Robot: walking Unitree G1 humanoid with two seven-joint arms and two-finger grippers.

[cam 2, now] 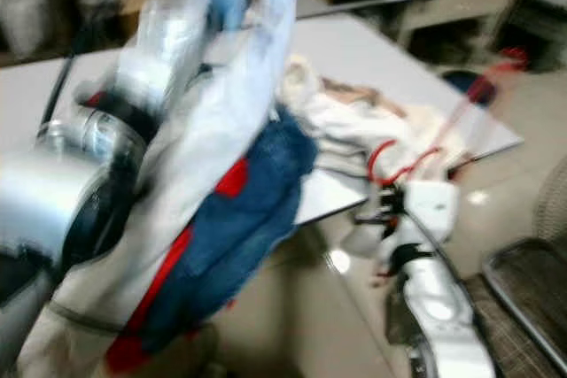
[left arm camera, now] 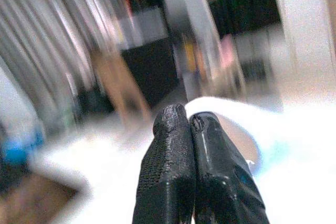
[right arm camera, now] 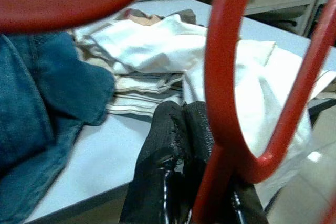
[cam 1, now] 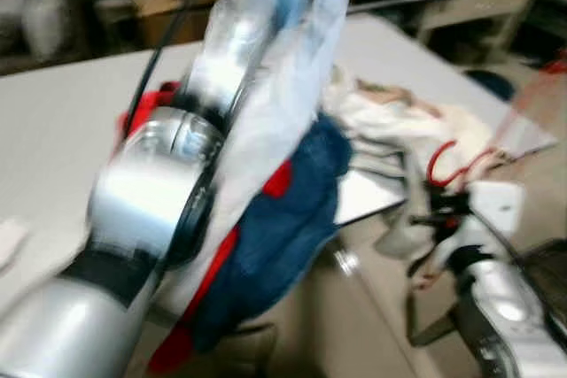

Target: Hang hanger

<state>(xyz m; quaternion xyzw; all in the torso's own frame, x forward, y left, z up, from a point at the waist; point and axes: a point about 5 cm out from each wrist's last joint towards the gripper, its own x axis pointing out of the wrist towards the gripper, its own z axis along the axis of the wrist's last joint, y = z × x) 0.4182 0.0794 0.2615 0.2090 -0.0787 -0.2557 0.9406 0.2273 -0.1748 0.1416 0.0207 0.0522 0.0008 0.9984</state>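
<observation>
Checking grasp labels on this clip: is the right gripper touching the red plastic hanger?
Touching. In the right wrist view the red plastic hanger runs down across the right gripper, its bar pressed against the shut black fingers with no gap.

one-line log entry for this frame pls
left gripper: raised, shut on white garment | right gripper: low, shut on red plastic hanger | grey table: blue denim garment, pale laundry pile | hanger not hung
</observation>
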